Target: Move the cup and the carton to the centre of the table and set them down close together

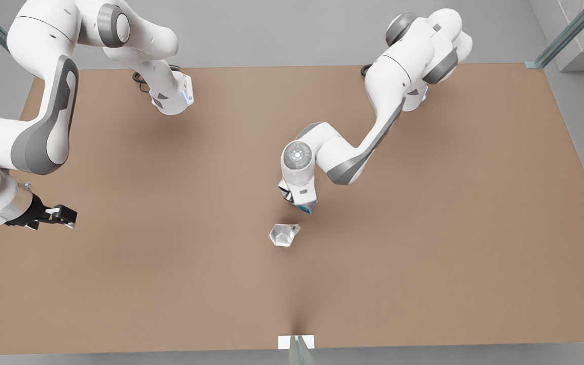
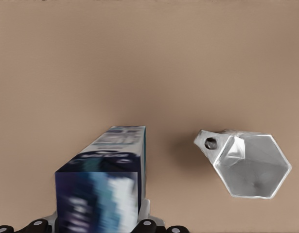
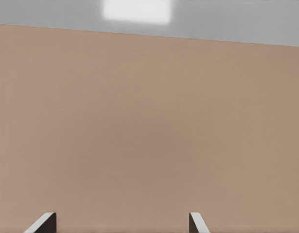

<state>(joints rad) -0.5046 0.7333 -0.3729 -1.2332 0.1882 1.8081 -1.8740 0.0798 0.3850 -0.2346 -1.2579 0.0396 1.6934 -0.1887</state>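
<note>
Holding the carton point(image 2: 103, 184) in the closed left claw point(image 1: 299, 203) above bench point(image 1: 424, 228) centre, just beside the cup point(image 1: 284, 234); likely light and stiff, best gripped across narrow sides. Showing white, dark-blue and teal print beside shiny, faceted, probably slippery grey. Waiting at the front view's left: right claw point(image 1: 66, 217), open and empty.

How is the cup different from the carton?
The cup is shiny silver-grey with angled facets; the carton is a box printed dark blue, teal and white. The cup sits free on the table; the carton is gripped by the left end effector, while the right end effector waits open at the front view's left. Both are small and close together near the table's middle.
</note>
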